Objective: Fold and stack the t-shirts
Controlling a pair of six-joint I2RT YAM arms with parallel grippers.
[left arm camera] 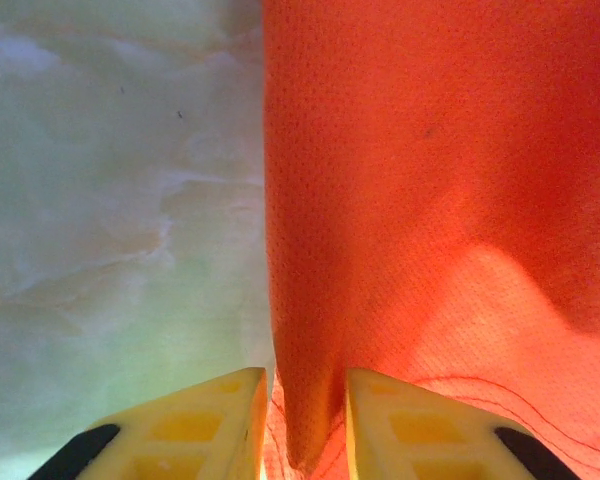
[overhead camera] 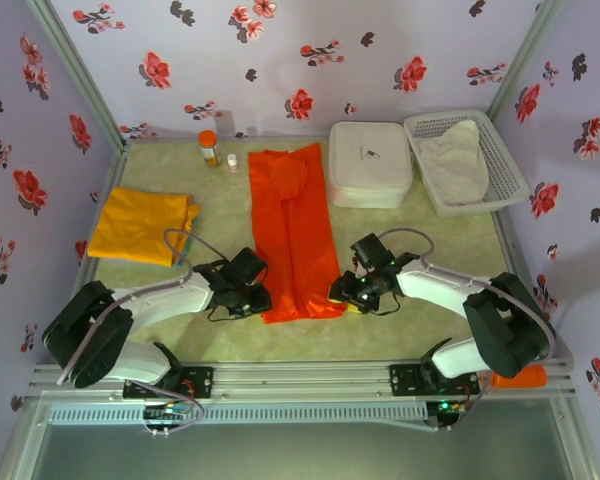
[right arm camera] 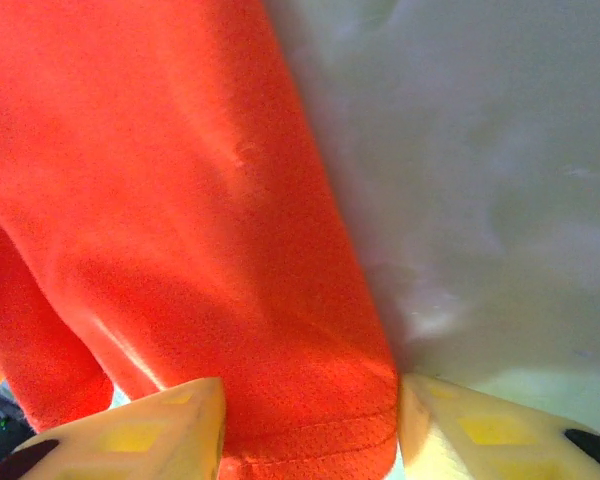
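Item: orange-red tee, long strip, table centre, near hem at both grippers. L gripper: narrow, pinching cloth at near-left corner. R gripper: half-wide astride near-right hem, can't tell if gripping. Mustard tee: left, well apart. Risk: uneven hold, right corner prob slips on lift, fold skews

Nothing legible anywhere: no word, number or brand clear enough to read. On the lid of the white box, at the far side of the worktop, a small dark mark, too small to make out. On the orange-capped bottle near the back wall, a pale label, blurred, without any letters to distinguish. On the small white-capped vial just beside it, no readable print either.
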